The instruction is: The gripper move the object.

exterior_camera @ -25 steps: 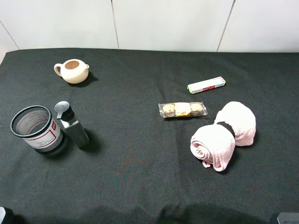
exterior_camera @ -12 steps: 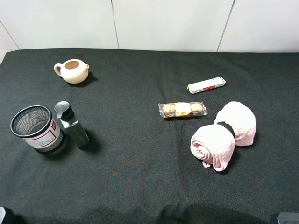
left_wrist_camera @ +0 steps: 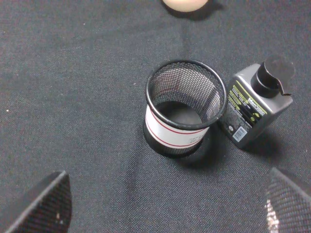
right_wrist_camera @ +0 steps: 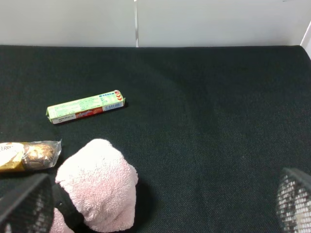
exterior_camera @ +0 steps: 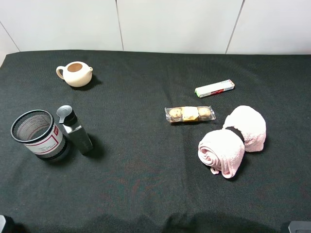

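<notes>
the object [exterior_camera: 38,134], a black wire-mesh pen cup with a white label edged in red, stands upright near the left edge of the table [exterior_camera: 146,184], closer to the front edge than the back. its long axis runs vertical, mouth open to the ceiling, and nothing can be seen inside it. a dark grey square bottle [exterior_camera: 75,130] stands just beside it on the side toward the table's middle; whether the 2 touch cannot be told. a cream teapot [exterior_camera: 75,74] sits well apart toward the back left corner.

the left gripper [left_wrist_camera: 165,204] is the nearer of the 2 by far. in the left wrist view the object [left_wrist_camera: 184,114] lies ahead of the claw and below it, roughly centred between the 2 dark fingertips [left_wrist_camera: 41,206] that show only at the frame's lower corners. those tips stand wide apart with bare cloth between them, so the left claw is spread open and holds nothing. the gap looks wider than the cup, so a straight advance and descent should bring the fingers to either side of it. the bottle [left_wrist_camera: 255,99] crowds 1 flank, and the finger on that side may nudge it.

the right gripper [right_wrist_camera: 155,208] is also open and empty, its tips at the corners of its own view, over the right half of the table above a pink rolled towel [right_wrist_camera: 99,189], with a green packet [right_wrist_camera: 85,107] and a biscuit pack [right_wrist_camera: 26,155] nearby. it is well apart from the object.
</notes>
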